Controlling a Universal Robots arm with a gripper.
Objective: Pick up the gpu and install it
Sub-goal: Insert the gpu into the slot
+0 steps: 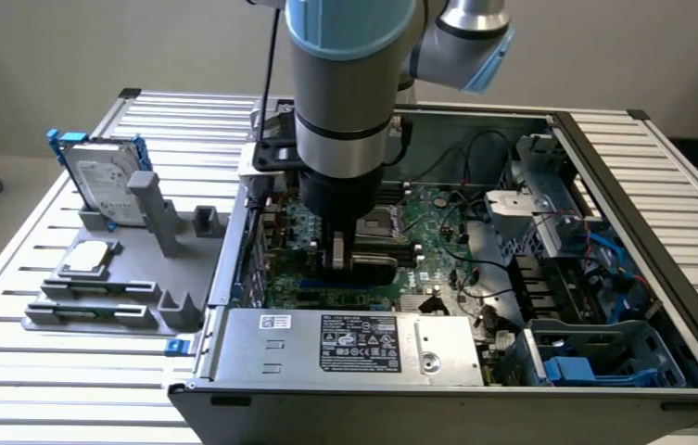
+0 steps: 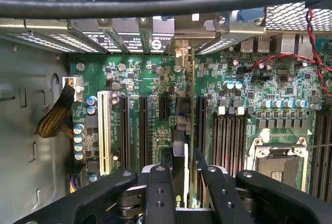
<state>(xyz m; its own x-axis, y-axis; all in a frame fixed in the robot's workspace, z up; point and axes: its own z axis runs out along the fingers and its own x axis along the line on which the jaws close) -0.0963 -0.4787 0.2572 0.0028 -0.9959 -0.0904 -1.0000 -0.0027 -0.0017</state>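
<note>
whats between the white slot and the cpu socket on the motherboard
Wrist view: from the white slot, long black slots, the gpu edge-on in the gripper, then memory slots before the cpu socket.

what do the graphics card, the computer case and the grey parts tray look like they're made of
Graphics card: green circuit board, probably fibreglass laminate, with a black cover that looks like matte plastic.
Computer case: dull grey sheet metal, judging by the punched slots in its wall.
Parts tray: matte grey plastic, likely moulded or printed.
</note>
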